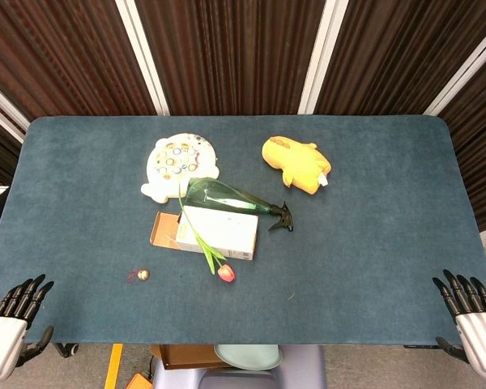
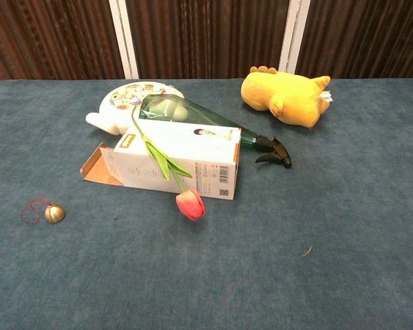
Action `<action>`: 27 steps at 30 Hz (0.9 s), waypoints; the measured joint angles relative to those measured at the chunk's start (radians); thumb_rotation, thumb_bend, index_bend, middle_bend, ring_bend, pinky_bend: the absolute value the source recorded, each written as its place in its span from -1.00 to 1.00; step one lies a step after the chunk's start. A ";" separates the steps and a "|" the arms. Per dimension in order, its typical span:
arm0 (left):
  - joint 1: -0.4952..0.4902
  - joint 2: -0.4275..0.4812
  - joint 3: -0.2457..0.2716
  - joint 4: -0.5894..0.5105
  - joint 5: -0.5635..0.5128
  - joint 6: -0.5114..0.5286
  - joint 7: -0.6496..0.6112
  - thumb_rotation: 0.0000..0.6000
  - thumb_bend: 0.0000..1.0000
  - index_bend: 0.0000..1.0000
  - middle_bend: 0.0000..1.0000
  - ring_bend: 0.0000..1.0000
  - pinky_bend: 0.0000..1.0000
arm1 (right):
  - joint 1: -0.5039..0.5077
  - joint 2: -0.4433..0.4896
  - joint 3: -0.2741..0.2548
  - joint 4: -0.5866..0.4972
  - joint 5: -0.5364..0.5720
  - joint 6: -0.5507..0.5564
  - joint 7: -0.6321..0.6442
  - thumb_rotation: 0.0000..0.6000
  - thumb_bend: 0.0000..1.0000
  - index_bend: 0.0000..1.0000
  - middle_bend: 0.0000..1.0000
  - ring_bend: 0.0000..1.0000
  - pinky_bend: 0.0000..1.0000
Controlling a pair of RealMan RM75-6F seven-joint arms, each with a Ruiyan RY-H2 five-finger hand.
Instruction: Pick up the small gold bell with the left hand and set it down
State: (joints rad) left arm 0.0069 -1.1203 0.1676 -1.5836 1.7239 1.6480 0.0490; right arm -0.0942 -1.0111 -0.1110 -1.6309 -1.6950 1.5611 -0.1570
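The small gold bell lies on the blue table at the front left, with a thin red loop of cord beside it; the chest view shows the bell at the left. My left hand hangs at the table's front left corner, well to the left of the bell and nearer to me, fingers apart and holding nothing. My right hand is at the front right corner, also empty with spread fingers. Neither hand shows in the chest view.
Behind the bell lies an opened white box with a pink tulip across it. A green spray bottle, a white toy with coloured buttons and a yellow plush lie further back.
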 measured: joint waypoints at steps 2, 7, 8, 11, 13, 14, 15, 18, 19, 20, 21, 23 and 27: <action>-0.006 -0.003 -0.002 -0.003 0.006 -0.013 0.008 1.00 -0.18 -1.00 -1.00 -1.00 -0.76 | 0.007 0.001 0.001 -0.002 0.001 -0.014 0.001 1.00 -0.52 -1.00 -1.00 -1.00 -1.00; -0.027 -0.029 -0.008 -0.004 0.024 -0.057 0.041 1.00 -0.18 -1.00 -1.00 -1.00 -0.74 | 0.028 0.002 0.003 -0.004 0.005 -0.052 0.010 1.00 -0.52 -1.00 -1.00 -1.00 -1.00; -0.036 -0.038 -0.011 -0.006 0.025 -0.077 0.047 1.00 -0.18 -1.00 -1.00 -1.00 -0.71 | 0.033 0.002 0.003 -0.005 0.005 -0.061 0.012 1.00 -0.52 -1.00 -1.00 -1.00 -1.00; -0.064 -0.077 -0.032 -0.006 0.022 -0.121 0.066 1.00 -0.17 -0.96 -0.76 -0.71 -0.30 | 0.045 0.004 0.003 -0.008 0.009 -0.083 0.015 1.00 -0.52 -1.00 -1.00 -1.00 -1.00; -0.082 -0.112 -0.051 0.009 0.022 -0.138 0.084 1.00 -0.15 -0.77 -0.18 -0.03 0.34 | 0.048 0.006 0.002 -0.011 0.010 -0.087 0.018 1.00 -0.52 -1.00 -1.00 -1.00 -1.00; -0.096 -0.139 -0.062 0.027 0.022 -0.149 0.090 1.00 -0.14 -0.67 0.05 0.20 0.54 | 0.049 0.005 0.001 -0.011 0.008 -0.088 0.017 1.00 -0.52 -1.00 -1.00 -1.00 -1.00; -0.107 -0.161 -0.069 0.043 0.022 -0.162 0.091 1.00 -0.14 -0.53 0.36 0.48 0.77 | 0.049 0.005 0.001 -0.012 0.007 -0.089 0.016 1.00 -0.52 -1.00 -1.00 -1.00 -1.00; -0.146 -0.242 -0.093 0.106 0.026 -0.203 0.079 1.00 -0.12 -0.24 0.83 0.89 1.00 | 0.053 0.000 0.000 -0.014 0.009 -0.100 0.004 1.00 -0.52 -1.00 -1.00 -1.00 -1.00; -0.156 -0.268 -0.101 0.130 0.028 -0.208 0.076 1.00 -0.11 -0.18 0.91 0.95 1.00 | 0.054 -0.001 0.000 -0.015 0.010 -0.104 -0.001 1.00 -0.52 -1.00 -1.00 -1.00 -1.00; -0.168 -0.303 -0.110 0.164 0.031 -0.212 0.071 1.00 -0.10 -0.15 0.95 0.97 1.00 | 0.056 -0.004 0.000 -0.015 0.011 -0.109 -0.007 1.00 -0.52 -1.00 -1.00 -1.00 -1.00; -0.177 -0.329 -0.117 0.191 0.033 -0.214 0.067 1.00 -0.10 -0.12 0.99 0.99 1.00 | 0.058 -0.005 0.000 -0.016 0.012 -0.112 -0.011 1.00 -0.52 -1.00 -1.00 -1.00 -1.00; -0.195 -0.383 -0.128 0.247 0.036 -0.221 0.056 1.00 -0.11 -0.12 1.00 1.00 1.00 | 0.062 -0.007 0.000 -0.018 0.016 -0.121 -0.015 1.00 -0.52 -1.00 -1.00 -1.00 -1.00; -0.238 -0.476 -0.149 0.348 0.037 -0.246 0.034 1.00 -0.11 -0.06 1.00 1.00 1.00 | 0.063 -0.007 -0.001 -0.020 0.019 -0.124 -0.017 1.00 -0.52 -1.00 -1.00 -1.00 -1.00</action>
State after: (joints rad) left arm -0.2307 -1.5967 0.0187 -1.2358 1.7607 1.4016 0.0825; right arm -0.0315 -1.0179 -0.1119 -1.6509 -1.6761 1.4376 -0.1740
